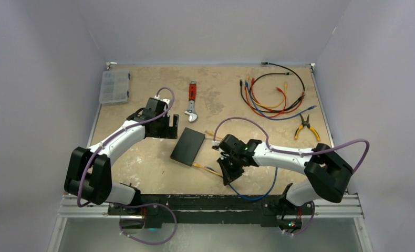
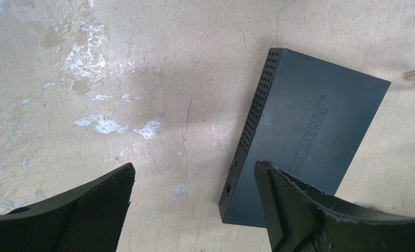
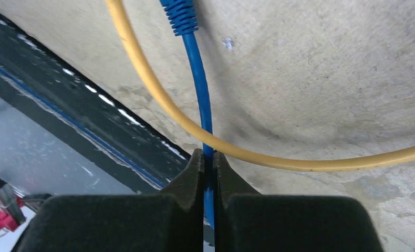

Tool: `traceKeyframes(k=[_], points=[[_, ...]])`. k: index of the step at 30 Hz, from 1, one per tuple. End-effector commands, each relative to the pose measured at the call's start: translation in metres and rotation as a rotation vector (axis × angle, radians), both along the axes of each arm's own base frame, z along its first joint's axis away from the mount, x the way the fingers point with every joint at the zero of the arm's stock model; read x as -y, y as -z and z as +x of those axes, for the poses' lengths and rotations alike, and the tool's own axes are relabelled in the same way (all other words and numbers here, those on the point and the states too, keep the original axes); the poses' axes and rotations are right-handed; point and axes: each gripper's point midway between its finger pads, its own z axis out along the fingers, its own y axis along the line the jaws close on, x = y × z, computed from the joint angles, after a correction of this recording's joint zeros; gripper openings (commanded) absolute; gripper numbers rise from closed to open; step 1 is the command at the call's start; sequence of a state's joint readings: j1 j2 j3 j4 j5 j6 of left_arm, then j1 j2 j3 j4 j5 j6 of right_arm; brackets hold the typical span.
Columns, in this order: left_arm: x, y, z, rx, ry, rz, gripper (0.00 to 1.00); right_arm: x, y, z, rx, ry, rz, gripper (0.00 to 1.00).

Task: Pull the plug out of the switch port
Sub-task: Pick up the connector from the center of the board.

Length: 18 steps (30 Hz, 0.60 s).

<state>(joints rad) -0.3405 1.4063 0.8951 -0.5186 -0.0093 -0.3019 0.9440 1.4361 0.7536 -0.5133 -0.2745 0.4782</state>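
Observation:
The switch, a flat black box, lies mid-table. My left gripper hangs open just beyond its far left edge. In the left wrist view its right finger overlaps the switch's near corner. My right gripper is shut on a blue cable, a little right of the switch. The plug's blue boot shows at the frame top, its tip cut off. A yellow cable crosses the blue one and reaches the switch's near edge. Whether any plug sits in a port I cannot tell.
A clear compartment box stands at the far left, a red-handled wrench beyond the switch. A bundle of coloured cables and yellow-handled pliers lie at the far right. The black front rail runs close to my right gripper.

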Motion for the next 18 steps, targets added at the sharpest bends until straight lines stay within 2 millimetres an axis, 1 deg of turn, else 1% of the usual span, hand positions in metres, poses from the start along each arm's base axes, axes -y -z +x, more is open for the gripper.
traceKeyframes(k=[1,2,4,7,8,10,12,15,17,18], points=[[-0.002,-0.008,0.01,0.03,-0.002,0.008,0.84,0.008,0.0,-0.013,-0.032,-0.083,-0.068,0.0],[-0.002,-0.008,0.01,0.03,0.0,0.007,0.84,0.003,-0.004,-0.019,-0.037,-0.129,-0.045,0.0],[-0.001,-0.008,0.011,0.029,0.0,0.006,0.84,-0.014,-0.017,-0.03,-0.05,-0.224,0.049,0.0],[-0.002,-0.007,0.011,0.027,0.001,0.009,0.84,-0.044,-0.045,-0.051,-0.092,-0.353,0.248,0.0],[-0.002,-0.008,0.011,0.028,-0.001,0.01,0.84,-0.052,-0.053,-0.053,-0.087,-0.383,0.293,0.0],[-0.003,-0.008,0.011,0.029,-0.001,0.012,0.84,-0.064,-0.073,-0.051,-0.052,-0.419,0.372,0.0],[-0.003,-0.008,0.011,0.03,-0.002,0.013,0.84,-0.075,-0.095,-0.047,-0.018,-0.421,0.44,0.0],[-0.003,-0.009,0.011,0.032,-0.004,0.015,0.84,-0.092,-0.129,-0.027,0.071,-0.382,0.528,0.0],[-0.004,-0.01,0.012,0.036,-0.009,0.017,0.84,-0.096,-0.145,-0.006,0.132,-0.34,0.552,0.0],[-0.004,-0.011,0.012,0.041,-0.011,0.018,0.84,-0.094,-0.152,0.01,0.167,-0.298,0.553,0.0]])
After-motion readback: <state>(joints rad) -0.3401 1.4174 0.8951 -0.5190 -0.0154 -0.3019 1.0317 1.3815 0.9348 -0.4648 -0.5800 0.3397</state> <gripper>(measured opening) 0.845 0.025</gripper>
